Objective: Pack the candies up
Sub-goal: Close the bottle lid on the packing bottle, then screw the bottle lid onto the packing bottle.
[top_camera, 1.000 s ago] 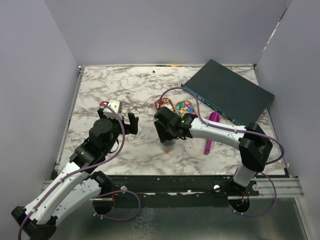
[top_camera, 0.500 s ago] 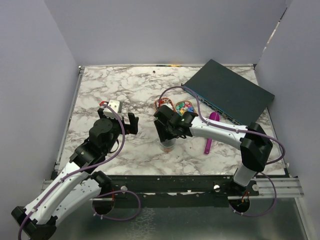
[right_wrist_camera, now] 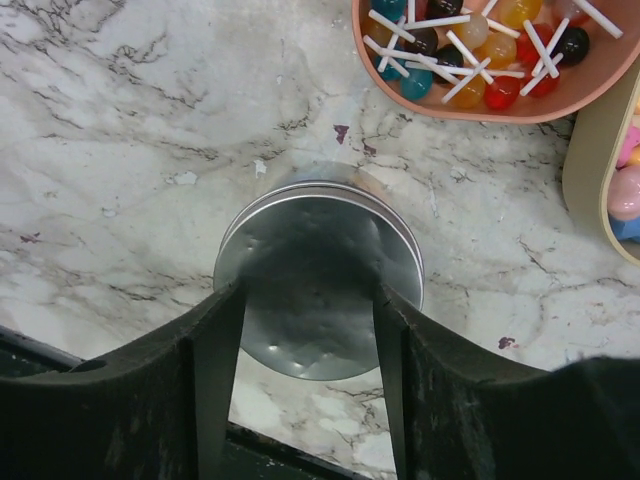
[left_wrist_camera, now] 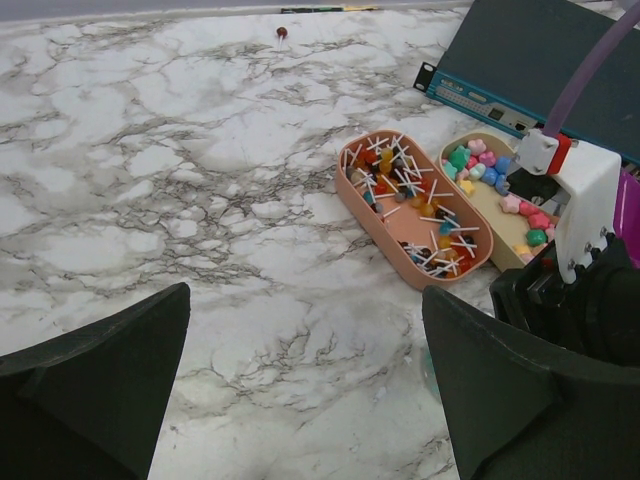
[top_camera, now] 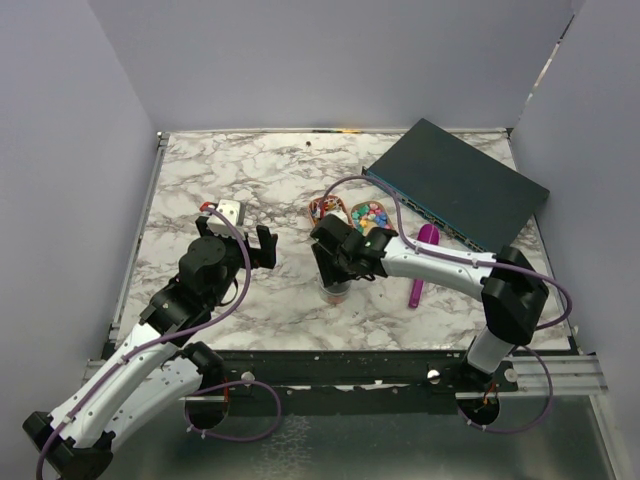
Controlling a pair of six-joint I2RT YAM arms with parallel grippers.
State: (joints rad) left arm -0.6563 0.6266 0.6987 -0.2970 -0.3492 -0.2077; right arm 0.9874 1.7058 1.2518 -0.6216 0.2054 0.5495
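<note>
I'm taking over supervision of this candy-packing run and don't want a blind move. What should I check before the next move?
1. Right gripper straddles the metal lid: not ok, fingertips over its top.
2. Grip actually closed on the lid: no.
3. Small container open for packing: not ok, lid on.
4. Candies lying in the beige tray: ok.
5. Lollipop tray apart from the right gripper: ok, but close.
6. Left gripper open, over the marble table, away from both trays: ok.
</note>
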